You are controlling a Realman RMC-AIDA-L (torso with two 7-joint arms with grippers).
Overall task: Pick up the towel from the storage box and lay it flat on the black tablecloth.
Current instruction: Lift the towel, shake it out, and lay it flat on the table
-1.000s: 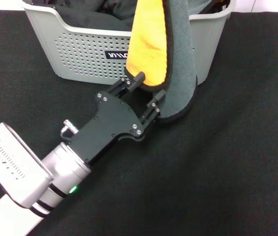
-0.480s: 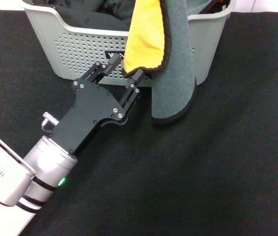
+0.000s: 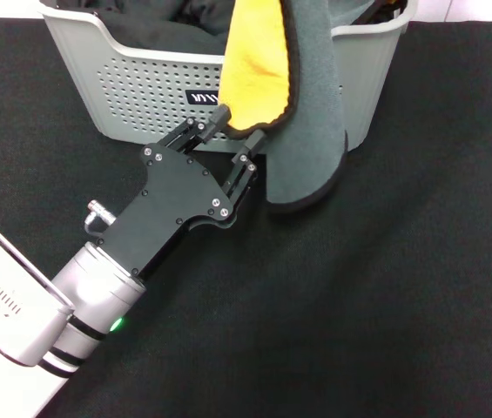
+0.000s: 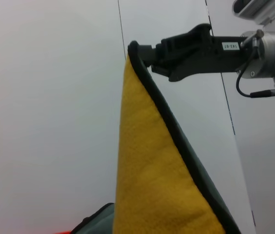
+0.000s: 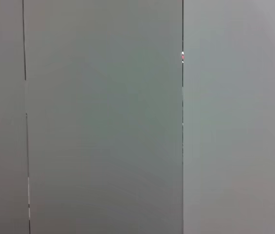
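The towel (image 3: 302, 104) hangs upright in front of the storage box (image 3: 132, 78), yellow-orange face to the left and grey-green face to the right, its lower edge just above the black tablecloth (image 3: 385, 287). My left gripper (image 3: 239, 126) is open, its fingers on either side of the towel's lower yellow corner. In the left wrist view the towel (image 4: 152, 185) rises to a point where my right gripper (image 4: 139, 51) is shut on its top corner. The right gripper is out of the head view.
Dark cloths (image 3: 185, 26) lie inside the storage box, which stands at the back of the tablecloth. The left arm (image 3: 71, 296) reaches in from the lower left. The right wrist view shows only a plain grey wall.
My left gripper moved up and left, then back right so the yellow corner sits between its open fingers. The towel stays hanging.
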